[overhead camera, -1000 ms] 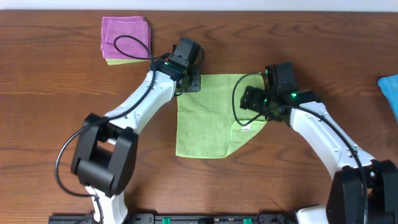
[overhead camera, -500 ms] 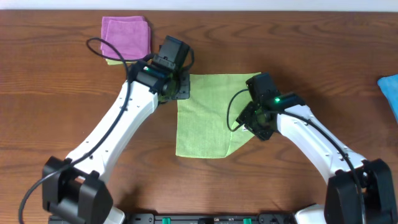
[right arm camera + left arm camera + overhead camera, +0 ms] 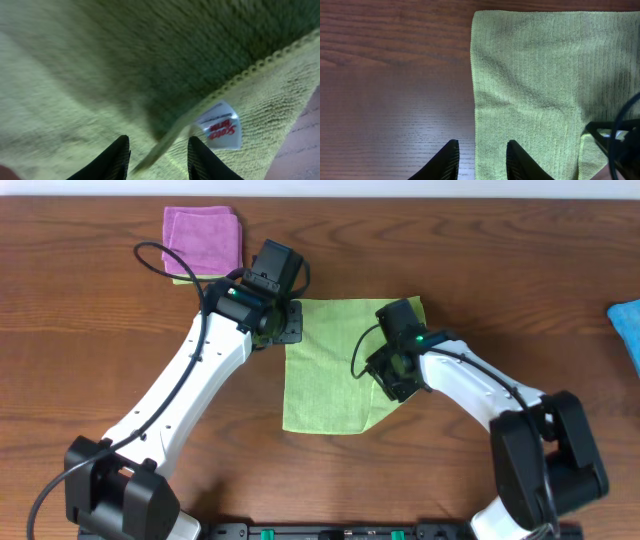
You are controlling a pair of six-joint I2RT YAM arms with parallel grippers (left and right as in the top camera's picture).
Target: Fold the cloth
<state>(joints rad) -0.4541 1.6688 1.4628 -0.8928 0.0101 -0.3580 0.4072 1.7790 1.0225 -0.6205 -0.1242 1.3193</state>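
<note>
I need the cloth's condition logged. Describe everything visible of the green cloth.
The green cloth is thin and soft, lime-coloured, finely ribbed and plain. It lies mostly flat on the wooden table, with the corner nearest the right arm turned over. A small white tag sits by its hem. A raised stretch of hem runs between the fingers of the right tool, and its left edge lies on the table well below the left tool.

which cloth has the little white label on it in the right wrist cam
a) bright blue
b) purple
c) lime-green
c: the white label is sewn at the hem of the lime-green cloth, by its turned-over edge just ahead of the right gripper.
</note>
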